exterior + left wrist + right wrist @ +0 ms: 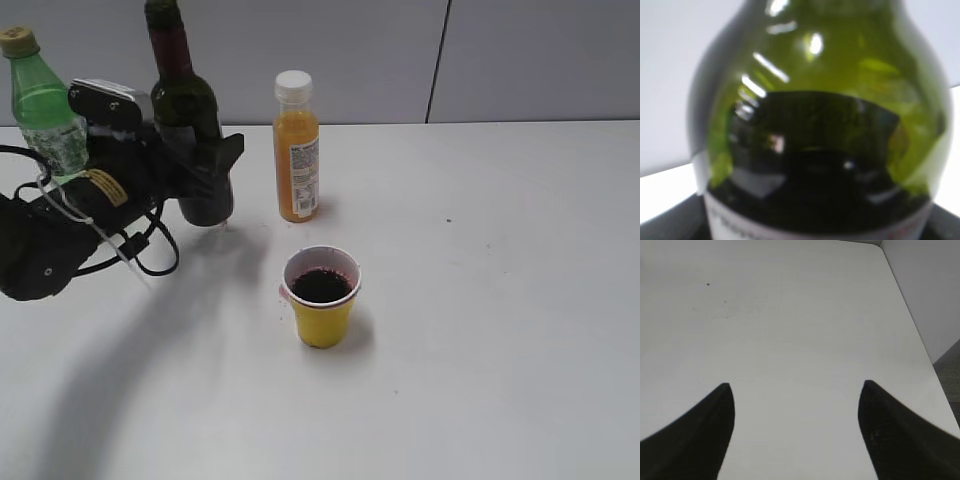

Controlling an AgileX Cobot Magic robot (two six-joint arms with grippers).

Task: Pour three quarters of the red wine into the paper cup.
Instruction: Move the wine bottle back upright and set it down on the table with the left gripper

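The dark green glass wine bottle (185,100) is held upright just above the back left of the white table. My left gripper (207,170) is closed around its lower body. In the left wrist view the bottle (820,75) fills the frame, with dark red wine (820,195) in its lower part above the white label. The yellow paper cup (322,315) stands in the middle of the table and holds dark red wine (321,285) well below its rim. My right gripper (796,387) is open and empty over bare table; it is out of the exterior view.
An orange juice bottle with a white cap (297,150) stands just right of the wine bottle. A light green soda bottle (45,110) stands behind my left arm. The table's right edge (920,340) runs beside my right gripper.
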